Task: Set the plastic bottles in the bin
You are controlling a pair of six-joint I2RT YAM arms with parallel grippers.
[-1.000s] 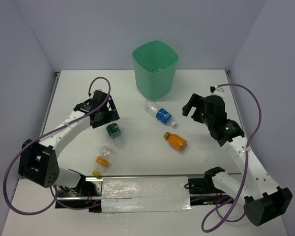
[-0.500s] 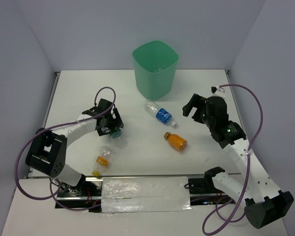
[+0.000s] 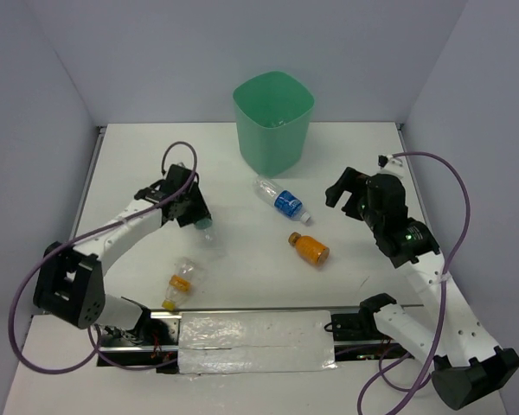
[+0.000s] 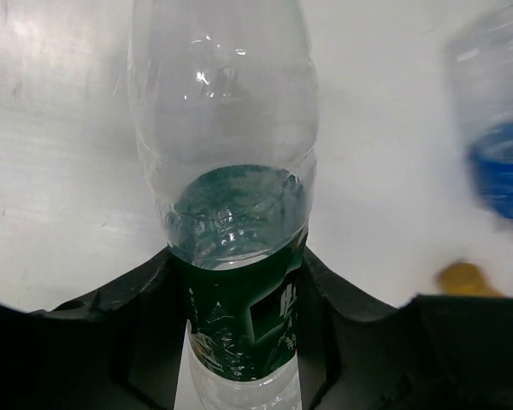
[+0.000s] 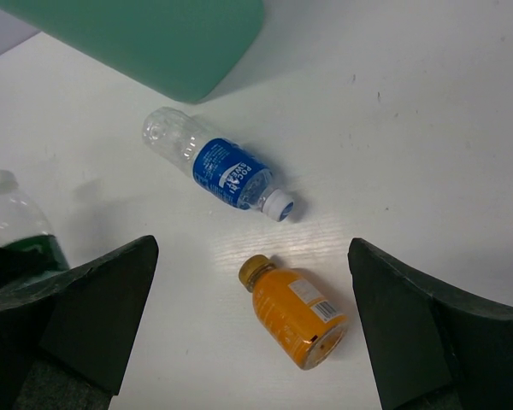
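Bottles (image 3: 281, 201): 4 in view, 1 bin (image 3: 272, 138); left jaws clamp green-label bottle (image 4: 238, 290), right jaws apart.

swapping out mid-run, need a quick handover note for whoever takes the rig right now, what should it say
Left hand: shut on the green-label bottle, a finger on either side of its label. Whether it is off the table cannot be told.
Right hand: open and empty, above the table.
Blue-label bottle and short orange bottle lie mid-table. Yellow-label bottle lies near the front left.
Bin: upright at the far edge, contents unclear.
Done: no bottle confirmed in the bin.
Left: all four visible bottles, the green-label one first.
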